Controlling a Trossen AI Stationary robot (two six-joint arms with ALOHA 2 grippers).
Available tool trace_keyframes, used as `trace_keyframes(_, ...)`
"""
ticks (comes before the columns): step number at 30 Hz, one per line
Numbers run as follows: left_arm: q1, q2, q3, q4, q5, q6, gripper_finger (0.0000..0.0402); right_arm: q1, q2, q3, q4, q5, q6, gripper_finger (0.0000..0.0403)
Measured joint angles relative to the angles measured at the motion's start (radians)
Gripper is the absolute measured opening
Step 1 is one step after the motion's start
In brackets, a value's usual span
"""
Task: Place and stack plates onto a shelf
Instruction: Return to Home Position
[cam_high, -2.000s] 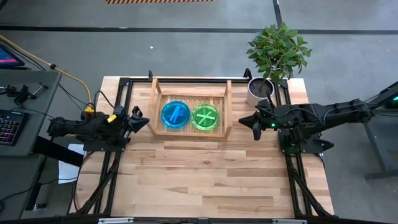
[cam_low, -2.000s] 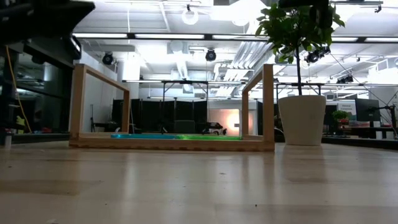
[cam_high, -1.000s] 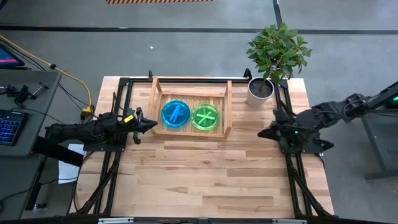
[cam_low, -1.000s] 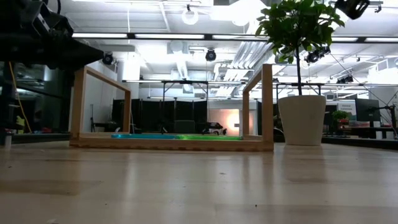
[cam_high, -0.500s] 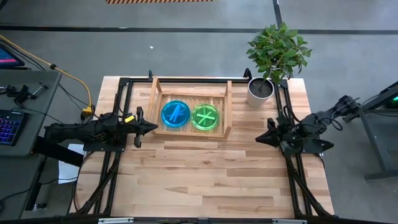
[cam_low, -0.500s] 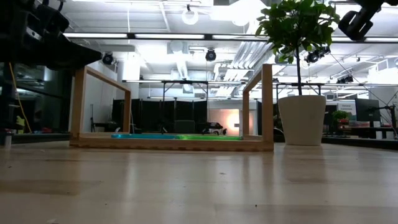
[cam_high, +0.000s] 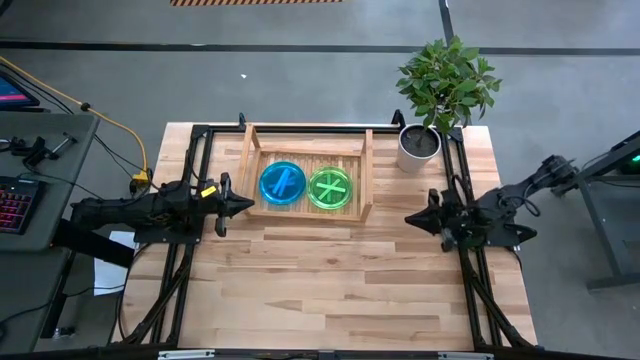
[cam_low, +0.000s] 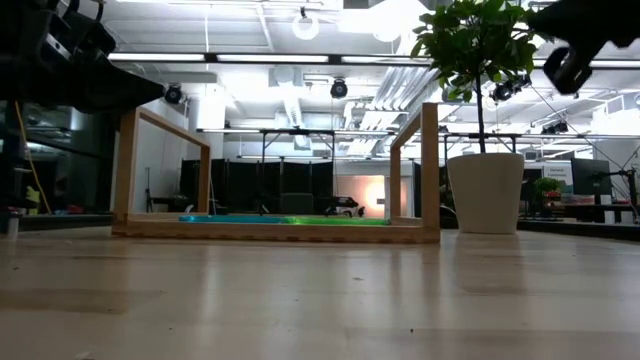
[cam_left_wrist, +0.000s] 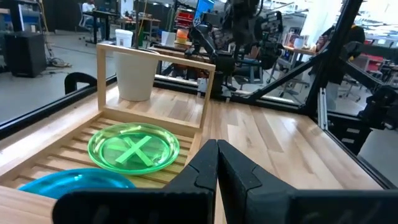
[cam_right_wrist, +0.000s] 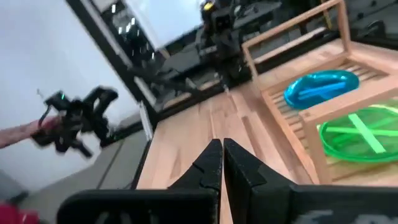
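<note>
Plates (cam_high: 282, 184) lay stacked blue beside green on the shelf (cam_high: 300, 215), and with the right gripper (cam_high: 410, 219) pulled back toward its own side and the left gripper (cam_high: 242, 203) parked just beside the shelf, both pinched closed and empty, stacking looked finished.

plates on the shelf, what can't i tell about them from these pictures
Stack counts: the high view looks straight down, so only the top blue plate and top green plate show.
Stack heights: in the low view the shelf front rail leaves only thin coloured strips.
Left wrist view: the blue plate is partly covered by the left hand.
Right wrist view: the green plate runs off the picture's edge.
</note>
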Motion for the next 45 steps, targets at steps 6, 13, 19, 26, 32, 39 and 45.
trace_keyframes(6,0.0,0.0,0.0,0.0,0.0,0.0,0.0,-0.117,-0.037,-0.13,0.233,-0.079,-0.021,0.0)
trace_keyframes(13,0.0,0.0,0.0,0.0,0.0,0.0,0.0,-0.325,-0.037,-0.198,0.245,-0.288,-0.032,0.0)
trace_keyframes(19,0.0,-0.001,0.0,0.0,0.0,0.0,0.0,-0.346,-0.037,-0.305,0.403,-0.348,-0.079,0.0)
trace_keyframes(26,0.0,-0.002,0.0,0.0,0.0,0.0,0.0,-0.346,-0.037,-0.304,0.393,-0.338,-0.264,0.0)
trace_keyframes(32,0.0,-0.026,0.001,-0.001,0.0,0.0,0.0,-0.346,-0.037,-0.304,0.275,-0.322,-0.291,0.0)
trace_keyframes(39,0.0,-0.043,0.002,0.001,0.0,0.0,0.0,-0.347,-0.036,-0.305,0.165,-0.29,-0.072,0.0)
trace_keyframes(45,0.0,-0.043,0.002,0.001,0.0,0.0,0.0,-0.347,-0.036,-0.305,0.13,-0.295,-0.021,0.0)
